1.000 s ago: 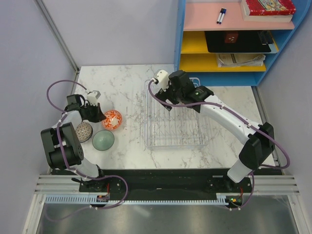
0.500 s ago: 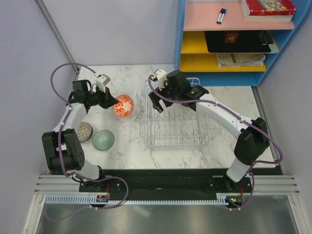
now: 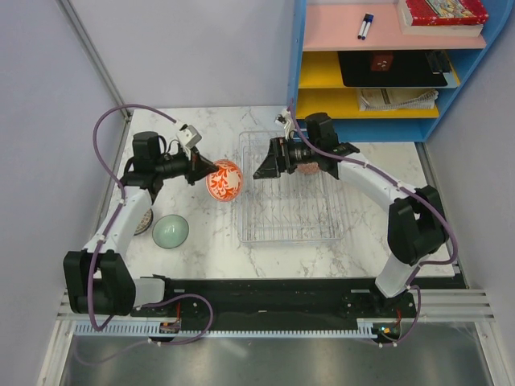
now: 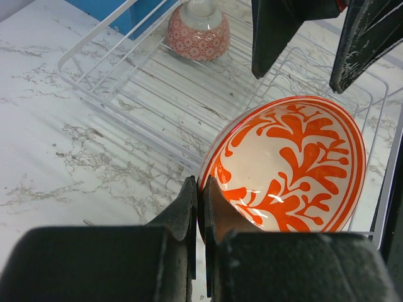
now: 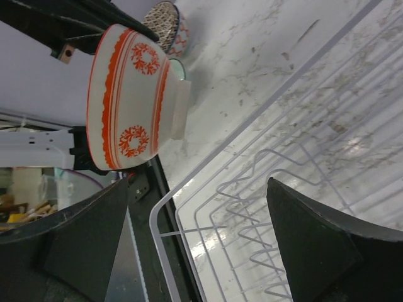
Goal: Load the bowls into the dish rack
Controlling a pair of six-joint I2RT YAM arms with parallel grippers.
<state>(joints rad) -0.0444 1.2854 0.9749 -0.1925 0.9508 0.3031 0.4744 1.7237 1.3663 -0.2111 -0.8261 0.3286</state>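
My left gripper (image 4: 200, 189) is clamped tight on the rim of the red-and-white bowl (image 4: 296, 163). How deep the rim sits between the fingers I cannot see. The bowl is tipped steeply and held off the table (image 3: 201, 129), just outside the left side of the dish rack (image 3: 290, 235). Its painted inside is turned towards my left wrist, its outer wall and foot towards my right gripper (image 5: 195, 189). That one hangs over the rack's left side, towards the far corner, jaws spread wide with nothing between them.

Near the rack's far side sits a red speckled bowl (image 4: 198, 39). Its top is cut off in my left wrist view, and my right arm covers most of it from above.

By the table's left edge lie the pale green bowl (image 3: 170, 231) and, half hidden behind my left arm, a brown patterned bowl (image 3: 142, 217).
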